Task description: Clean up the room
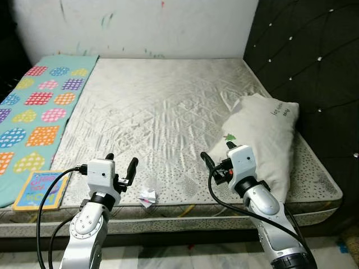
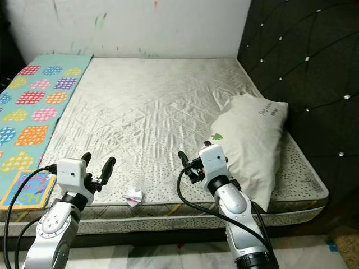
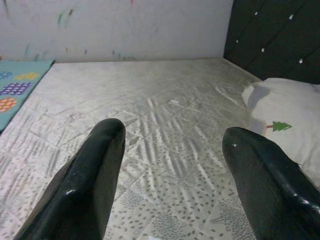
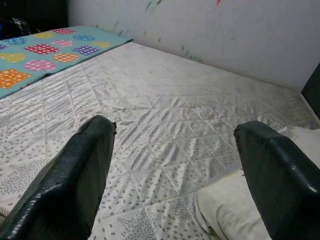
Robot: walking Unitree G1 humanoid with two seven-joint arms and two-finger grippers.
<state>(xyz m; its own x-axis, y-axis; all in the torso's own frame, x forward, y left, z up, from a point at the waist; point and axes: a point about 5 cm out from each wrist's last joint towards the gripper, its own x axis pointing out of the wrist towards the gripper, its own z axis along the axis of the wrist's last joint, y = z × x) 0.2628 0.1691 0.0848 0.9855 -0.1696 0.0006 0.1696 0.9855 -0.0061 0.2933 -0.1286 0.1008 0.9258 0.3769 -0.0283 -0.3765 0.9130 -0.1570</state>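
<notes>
While we stand at the foot of the bed: both our arms are raised over the near edge of the mattress [image 1: 168, 106], a pale quilted surface reaching back to a white wall [image 1: 140, 25].
Left gripper [image 1: 120, 163]: its two black fingers are spread apart with nothing between them; it hovers well above the mattress edge.
Right gripper [image 2: 189, 163]: its fingers are also parted and empty, as the right wrist view shows; it hovers close beside the near corner of the pillow.
Crumpled paper [image 1: 148, 196]: a small white scrap with a touch of pink, lying on the mattress edge between our two grippers, nearer the left one and a little to its right.
Pillow [image 1: 263, 137]: white, with a small green tree print, lying to the right of the right gripper against the dark tufted headboard [image 1: 314, 67].
Blanket [image 1: 39, 106]: teal with coloured patchwork shapes, lying along the mattress to the left of the left gripper.
Book [image 1: 42, 189]: a colourful flat cover lying on the blanket's near end, just left of the left gripper.
</notes>
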